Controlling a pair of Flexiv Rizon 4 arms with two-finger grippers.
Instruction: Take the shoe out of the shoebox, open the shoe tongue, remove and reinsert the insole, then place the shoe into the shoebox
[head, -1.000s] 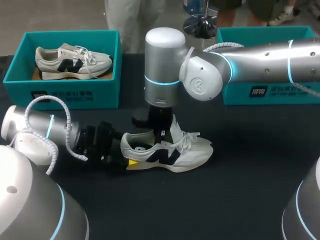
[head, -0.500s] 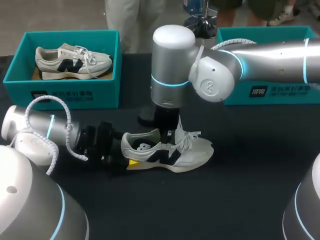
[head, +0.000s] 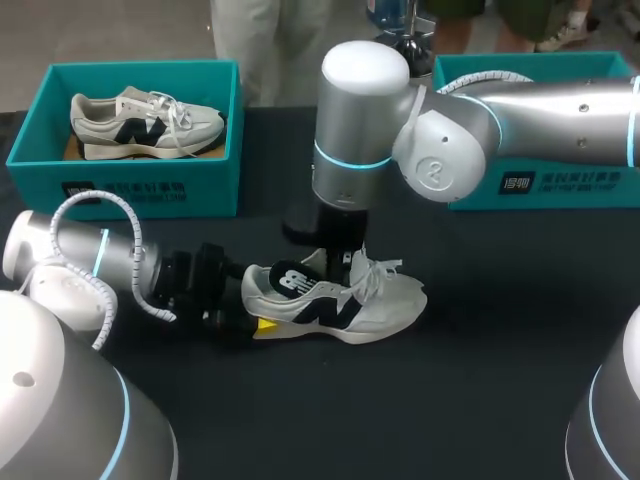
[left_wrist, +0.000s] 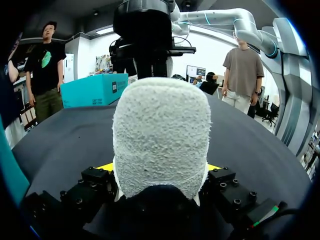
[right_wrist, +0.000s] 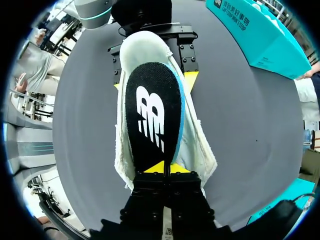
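- The left gripper (head: 250, 320) lay low on the black table (head: 480, 390), toward its near left. Its fingers were clamped on the heel of the shoe (head: 385, 305) from both sides.
- In the left wrist view the fuzzy white heel of the shoe (left_wrist: 160, 135) filled the space between the yellow tips of the left gripper (left_wrist: 160, 169), pressed against each finger.
- The shoe stood upright on its sole around the middle of the table, heel to the left and toe to the right, with its laces loose over the top.
- The insole (head: 292, 282), black with a white logo, sat tilted over the shoe's opening, its free end toward the heel.
- The right gripper (head: 338, 258) hung straight down over the shoe from above, just on its far side.
- In the right wrist view the yellow tips of the right gripper (right_wrist: 164, 169) were pinched together on the near end of the insole (right_wrist: 152, 120). The insole ran ahead of them over the shoe (right_wrist: 145, 47) toward the left gripper.
- At the far left stood the left shoebox (head: 150, 185), teal, with a second shoe (head: 140, 122) lying inside.
- At the far right stood the right shoebox (head: 560, 180), partly hidden behind the right arm; its contents could not be seen.
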